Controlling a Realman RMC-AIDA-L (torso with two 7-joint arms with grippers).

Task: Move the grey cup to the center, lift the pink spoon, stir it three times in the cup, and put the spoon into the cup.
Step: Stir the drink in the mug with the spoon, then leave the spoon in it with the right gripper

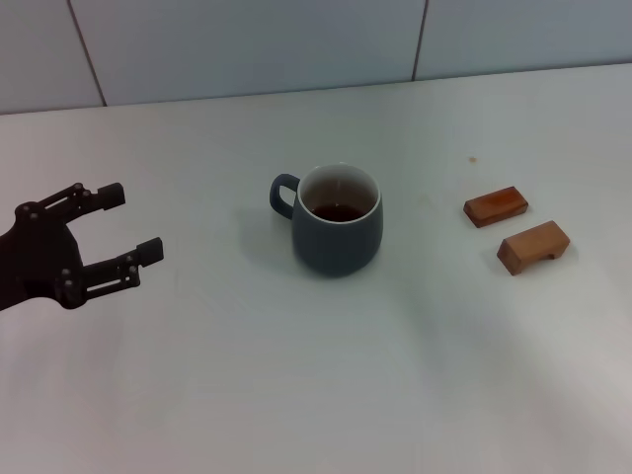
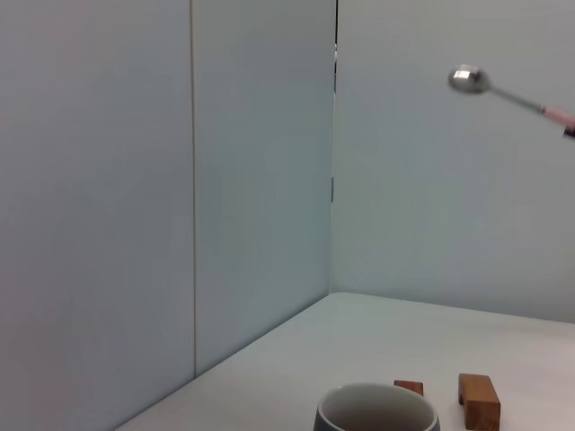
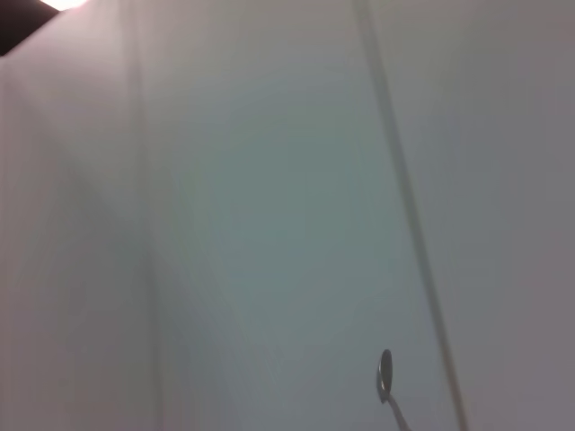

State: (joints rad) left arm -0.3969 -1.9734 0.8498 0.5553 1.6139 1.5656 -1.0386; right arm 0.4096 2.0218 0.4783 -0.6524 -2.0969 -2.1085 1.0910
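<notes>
The grey cup (image 1: pixel 338 237) stands upright mid-table with dark liquid inside and its handle toward my left arm. Its rim shows low in the left wrist view (image 2: pixel 377 411). My left gripper (image 1: pixel 133 222) is open and empty, left of the cup and well apart from it. The pink spoon (image 2: pixel 512 97) is up in the air, high above the table, silver bowl leading and pink handle running out of frame. Its bowl also shows in the right wrist view (image 3: pixel 385 373). My right gripper holds it; the gripper itself is outside the head view.
Two brown wooden blocks (image 1: pixel 496 206) (image 1: pixel 533 247) lie right of the cup, near each other. They show beyond the cup in the left wrist view (image 2: pixel 479 400). A pale tiled wall runs along the far table edge.
</notes>
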